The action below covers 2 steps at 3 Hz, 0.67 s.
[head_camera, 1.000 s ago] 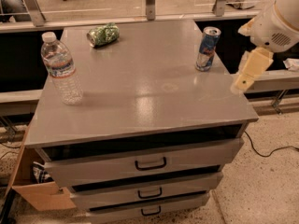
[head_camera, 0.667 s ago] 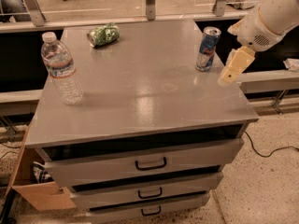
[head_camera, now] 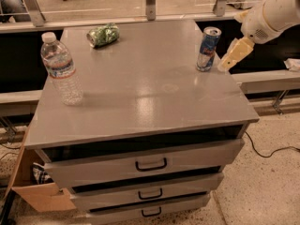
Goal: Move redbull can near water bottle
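Nearer now, tool (head_camera: 232, 56), grip open, hangs beside redbull can (head_camera: 207, 49); green can (head_camera: 103, 34) lies apart.

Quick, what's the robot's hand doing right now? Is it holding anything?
Gripper: just right of the redbull can at the table's far right edge, nothing visibly held; it is open.

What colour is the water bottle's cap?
White cap on the water bottle, camera view; the gripper hovers beside the redbull can.
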Motion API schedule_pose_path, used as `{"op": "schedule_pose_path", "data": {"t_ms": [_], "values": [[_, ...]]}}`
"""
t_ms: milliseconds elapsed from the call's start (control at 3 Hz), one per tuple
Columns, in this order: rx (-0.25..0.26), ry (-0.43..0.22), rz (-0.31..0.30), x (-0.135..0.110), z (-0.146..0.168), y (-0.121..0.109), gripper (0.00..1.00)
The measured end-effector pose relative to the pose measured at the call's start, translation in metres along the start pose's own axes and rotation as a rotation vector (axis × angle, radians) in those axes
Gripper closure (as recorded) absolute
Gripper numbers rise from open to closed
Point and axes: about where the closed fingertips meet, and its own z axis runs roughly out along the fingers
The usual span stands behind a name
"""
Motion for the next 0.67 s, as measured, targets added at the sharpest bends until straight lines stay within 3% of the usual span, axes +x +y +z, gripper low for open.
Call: {"op": "schedule_pose_path", "data": {"t_ms": [667], "values": [[-0.096,-0.155,0.145,-0.024,0.036,0.015,0.00]]}}
